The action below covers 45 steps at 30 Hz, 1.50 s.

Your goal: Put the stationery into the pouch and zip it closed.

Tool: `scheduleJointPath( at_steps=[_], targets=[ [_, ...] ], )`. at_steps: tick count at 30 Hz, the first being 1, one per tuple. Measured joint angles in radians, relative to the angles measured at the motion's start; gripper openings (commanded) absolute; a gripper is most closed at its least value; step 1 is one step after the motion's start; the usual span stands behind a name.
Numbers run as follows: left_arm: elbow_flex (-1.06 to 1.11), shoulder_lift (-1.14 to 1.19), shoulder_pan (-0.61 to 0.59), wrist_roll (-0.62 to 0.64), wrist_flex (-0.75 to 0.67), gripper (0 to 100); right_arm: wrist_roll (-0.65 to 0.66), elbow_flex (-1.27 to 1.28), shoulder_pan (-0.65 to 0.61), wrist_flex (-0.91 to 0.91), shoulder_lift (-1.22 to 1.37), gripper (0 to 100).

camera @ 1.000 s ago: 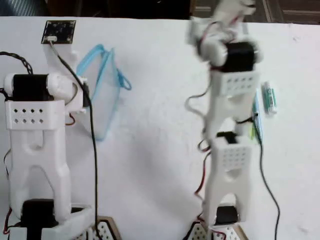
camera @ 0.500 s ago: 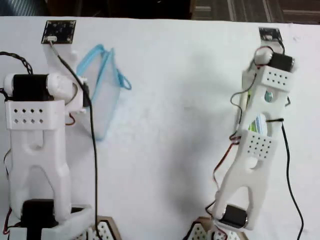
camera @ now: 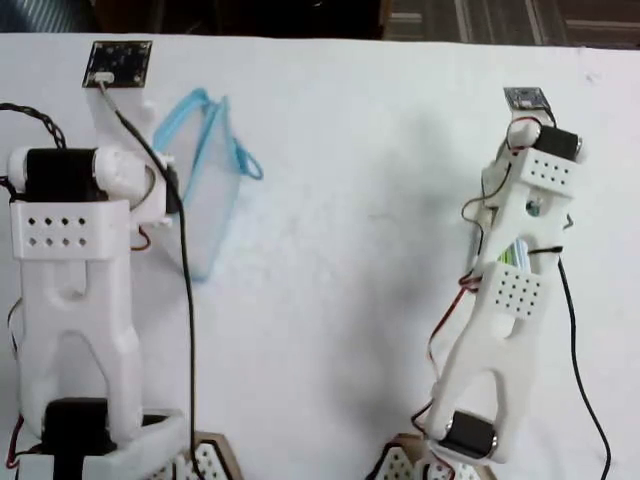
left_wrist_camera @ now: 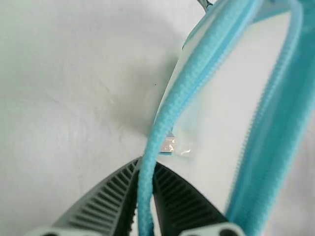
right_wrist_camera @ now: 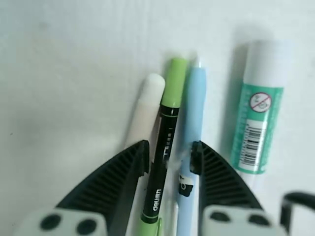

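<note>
Right gripper (right_wrist_camera: 169, 150) is open, low over the stationery on the right side of the table (camera: 340, 130), jaws straddling the green pen (right_wrist_camera: 170, 113) and blue pen (right_wrist_camera: 193, 113). White pen (right_wrist_camera: 145, 103) lies just outside one jaw, beside the green pen. Glue stick (right_wrist_camera: 258, 113) lies past the other jaw, near the blue pen. Left gripper (left_wrist_camera: 146, 169) is clamped on the zipper edge (left_wrist_camera: 197, 83) of the pouch (camera: 205, 190), holding the mouth open on the left side, well apart from the pens.

Risks:
- Closing here likely catches two pens at once, and one may roll or squirt out.
- A jaw may shove the white pen away.
- The thin zipper edge could slip from the left jaws, and the mouth would collapse.
</note>
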Motion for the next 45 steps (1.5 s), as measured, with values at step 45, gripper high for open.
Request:
scheduleJointPath(
  at_steps=[45],
  targets=[
    [0.0, 0.0, 0.0, 0.0, 0.0, 2, -0.199, -0.135, -0.14, 0.0, -0.141, 1.7]
  ],
)
